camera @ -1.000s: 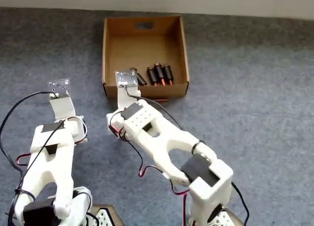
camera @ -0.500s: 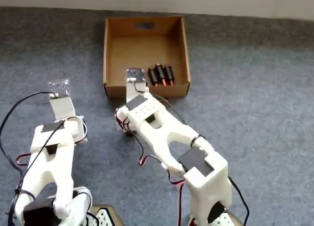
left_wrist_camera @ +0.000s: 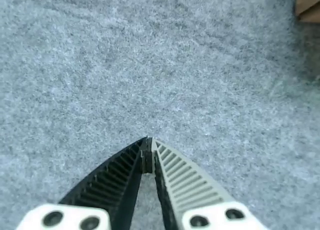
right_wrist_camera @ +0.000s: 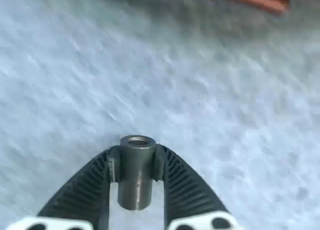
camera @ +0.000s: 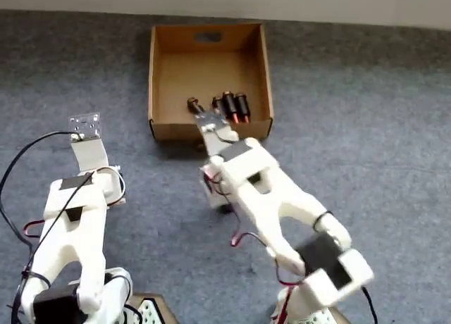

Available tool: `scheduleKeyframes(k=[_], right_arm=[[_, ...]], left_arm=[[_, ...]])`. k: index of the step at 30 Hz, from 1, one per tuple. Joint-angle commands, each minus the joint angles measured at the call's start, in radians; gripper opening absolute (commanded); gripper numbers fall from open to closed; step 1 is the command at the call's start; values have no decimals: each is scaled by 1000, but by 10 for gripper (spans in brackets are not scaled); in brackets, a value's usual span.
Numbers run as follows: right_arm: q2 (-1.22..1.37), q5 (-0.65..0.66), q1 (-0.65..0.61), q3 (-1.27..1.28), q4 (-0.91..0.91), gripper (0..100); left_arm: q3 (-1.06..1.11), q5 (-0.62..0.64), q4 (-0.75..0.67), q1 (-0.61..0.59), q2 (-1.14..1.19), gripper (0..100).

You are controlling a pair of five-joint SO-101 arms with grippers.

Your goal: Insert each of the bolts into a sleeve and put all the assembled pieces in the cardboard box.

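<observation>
My right fingers (right_wrist_camera: 185,190) are closed on a short dark sleeve (right_wrist_camera: 135,177), one finger on either side and its hollow end facing up at the wrist camera. The grip sits near the top of the sleeve, at the fingertips, and the body hangs down between the fingers, roughly upright. I can't tell from here whether a bolt is seated inside.

From above, the sleeve (camera: 192,104) shows in front of the near wall of the cardboard box (camera: 211,132), over the worktop and across the wall from the three finished pieces (camera: 230,107) that lie side by side against that same wall. The wrist view shows grey worktop (camera: 366,127) behind the sleeve, so the sleeve is still outside the box.

To drop it off well, I'd take the sleeve up and over the bare box floor and well clear of the rim, then lower it before opening. I'd open only enough to let it go, so a finger doesn't knock the pieces already inside. With such a shallow hold, any sideways jolt could twist it loose early, so I'd go slowly.

My left fingers (left_wrist_camera: 115,175) are closed tip to tip with nothing between them, parked above the worktop well apart from the box.
</observation>
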Motion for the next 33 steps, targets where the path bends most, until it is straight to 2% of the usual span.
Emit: scheduleKeyframes(k=[1,4,7,10,13,18,23,33], right_arm=[[-143,164,147,114,-12,10],[-159,336,226,147,-5,37],[-159,419,355,143,-10,94],[-160,453,484,125,-28,94],[-159,454,545,124,-28,95],[-159,454,550,139,-27,104],[-157,454,549,147,-31,177],[-156,456,522,147,-50,177]], left_arm=[[-15,8,-14,-7,-1,8],[-15,8,-14,-7,-1,8],[-15,8,-14,-7,-1,8],[-15,8,-14,-7,-1,8],[-15,8,-15,-7,-1,8],[-15,8,-15,-7,-1,8],[-13,8,-15,-7,-1,8],[-13,8,-15,-7,-1,8]])
